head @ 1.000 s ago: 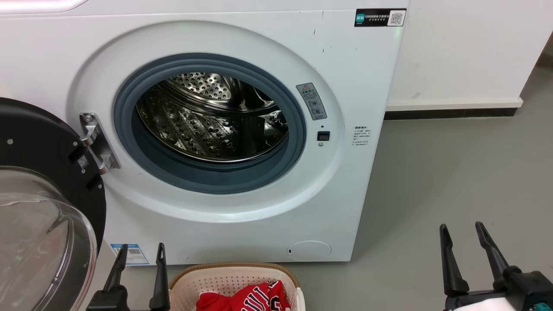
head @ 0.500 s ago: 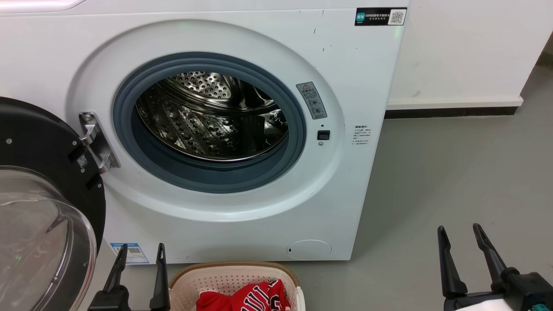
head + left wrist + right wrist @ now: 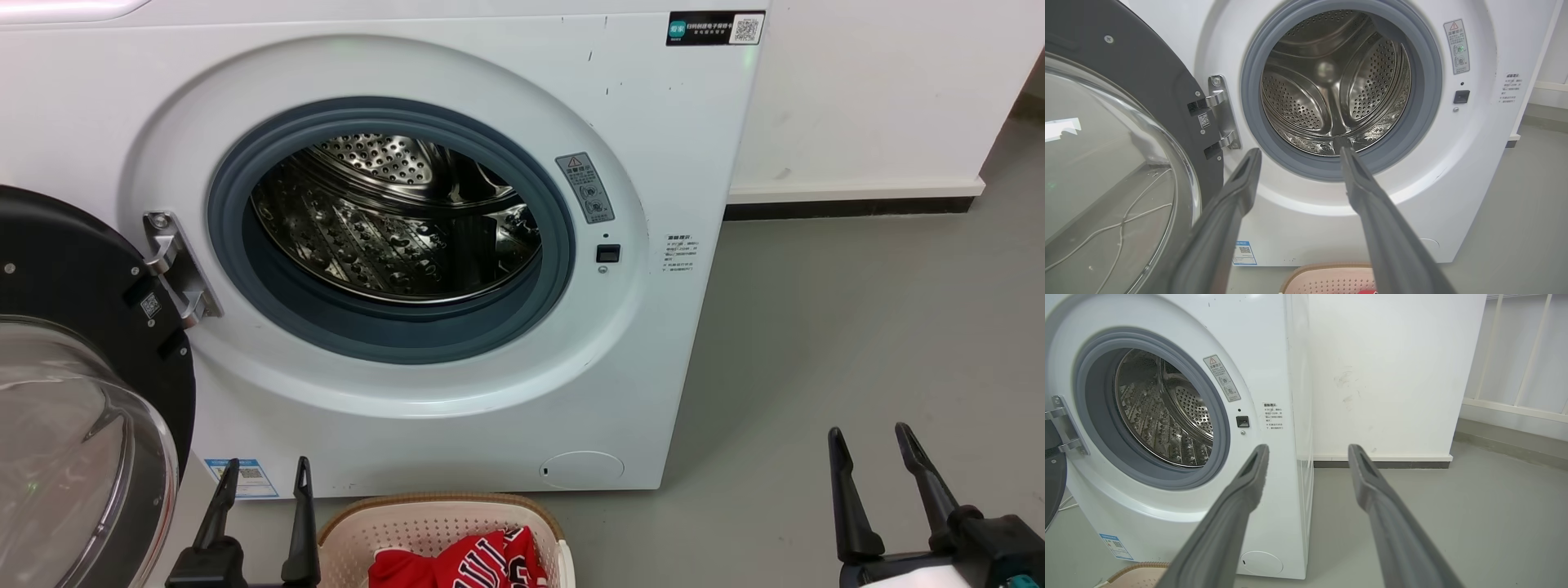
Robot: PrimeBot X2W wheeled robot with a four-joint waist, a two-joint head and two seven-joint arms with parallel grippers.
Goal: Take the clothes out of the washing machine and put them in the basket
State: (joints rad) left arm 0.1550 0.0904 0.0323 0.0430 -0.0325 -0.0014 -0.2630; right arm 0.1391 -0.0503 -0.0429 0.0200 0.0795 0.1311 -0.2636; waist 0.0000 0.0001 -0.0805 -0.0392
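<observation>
The left gripper has its jaws apart and empty at the near left, just left of the low cream-white perforated plastic basket with a brown woven-look rim. The right gripper, jaws also apart and empty, hangs over the grey floor at the near right. The red clothes, one with black-and-white lettering, lie bunched in that basket, just in front of the large white front-loading washing machine, whose black-rimmed glass door stands open left of the shiny perforated steel drum.
</observation>
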